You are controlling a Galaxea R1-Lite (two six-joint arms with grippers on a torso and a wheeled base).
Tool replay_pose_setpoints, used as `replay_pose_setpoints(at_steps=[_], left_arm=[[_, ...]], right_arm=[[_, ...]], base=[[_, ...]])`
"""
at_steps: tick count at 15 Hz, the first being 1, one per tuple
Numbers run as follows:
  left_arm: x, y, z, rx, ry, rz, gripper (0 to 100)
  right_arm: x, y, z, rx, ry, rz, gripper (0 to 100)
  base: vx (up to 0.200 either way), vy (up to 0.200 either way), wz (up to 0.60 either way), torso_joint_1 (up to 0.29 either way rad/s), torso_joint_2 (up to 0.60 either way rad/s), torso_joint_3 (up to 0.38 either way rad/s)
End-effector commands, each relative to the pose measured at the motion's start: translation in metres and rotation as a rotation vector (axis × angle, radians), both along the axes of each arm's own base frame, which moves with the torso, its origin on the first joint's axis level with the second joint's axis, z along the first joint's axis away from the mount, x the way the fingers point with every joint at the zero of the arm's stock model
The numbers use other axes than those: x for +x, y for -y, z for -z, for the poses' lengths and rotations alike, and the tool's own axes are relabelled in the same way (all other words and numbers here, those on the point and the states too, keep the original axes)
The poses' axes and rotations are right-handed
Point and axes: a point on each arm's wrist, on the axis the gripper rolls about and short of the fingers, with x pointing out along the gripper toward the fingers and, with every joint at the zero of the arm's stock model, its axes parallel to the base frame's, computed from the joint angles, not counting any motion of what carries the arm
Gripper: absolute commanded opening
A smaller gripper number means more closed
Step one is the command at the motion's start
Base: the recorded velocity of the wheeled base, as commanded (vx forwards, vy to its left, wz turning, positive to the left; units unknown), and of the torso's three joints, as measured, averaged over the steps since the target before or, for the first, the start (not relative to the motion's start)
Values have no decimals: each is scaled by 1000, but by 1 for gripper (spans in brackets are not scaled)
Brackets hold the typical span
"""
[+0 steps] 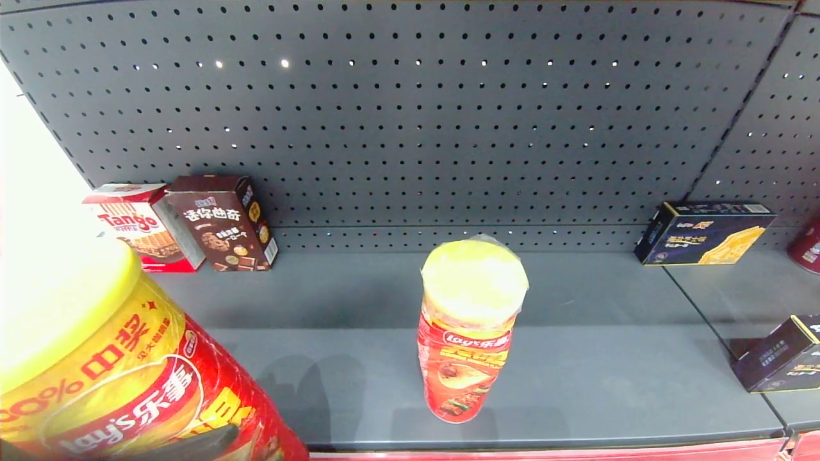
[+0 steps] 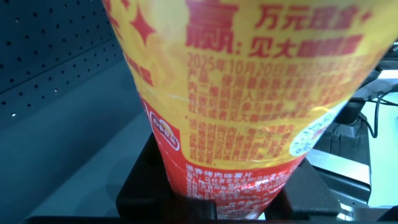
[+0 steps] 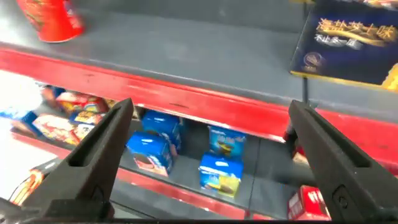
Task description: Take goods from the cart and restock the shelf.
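A: Red-and-yellow held can (image 1: 96, 358), far left, close under the head camera. Left end effector (image 2: 227, 190) pinches it low on the body, dark fingers (image 2: 144, 180) either side.

B: Shelf (image 1: 608, 358), left to right?

A: Wafer box (image 1: 138, 224) and brown cookie box (image 1: 224, 221) touch each other, back-left against the pegboard (image 1: 410, 115). Standing can (image 1: 471, 333) is upright mid-shelf near the front, well apart from both. Dark blue box (image 1: 705, 232) sits back-right. Second dark box (image 1: 778, 352) is on the next section, front.

B: Right side?

A: Right end effector (image 3: 211, 162) is spread wide with nothing in it, low in front of the red shelf edge (image 3: 186, 93), blue packs (image 3: 152, 146) on the lower shelf beyond.

B: Step?

A: My guess is setting the held can down. The bare patch between the brown cookie box and the standing can looks like the slot.

B: Tips?

A: The grip is low on a tall can, so it's likely top-heavy; go slow and keep it vertical. Get the base flat on the shelf before letting go. Leave a gap beside the standing can so the fingers don't clip it. Spread the fingers fully, then back straight out, no sideways sweep.
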Motion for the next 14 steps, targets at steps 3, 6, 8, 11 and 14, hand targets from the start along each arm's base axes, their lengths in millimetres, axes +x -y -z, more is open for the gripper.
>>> replay_pose_setpoints(at_steps=[3,6,8,11,14], left_arm=[[1,1,-6,-7,14,10,0],[2,2,-19,23,-57,52,0],[9,5,-24,69,-110,56,0],[20,9,-24,108,-46,34,0],[29,24,-24,93,-42,-2,0]], right_arm=[[0,0,0,1,-4,-5,100],[0,0,0,1,-6,-5,100],[0,0,0,1,-4,-5,100],[0,0,0,1,-6,-5,100],[0,0,0,1,-6,-5,100]], base=[[0,0,0,0,0,0],[0,0,0,0,0,0],[0,0,0,0,0,0],[0,0,0,0,0,0],[0,0,0,0,0,0]])
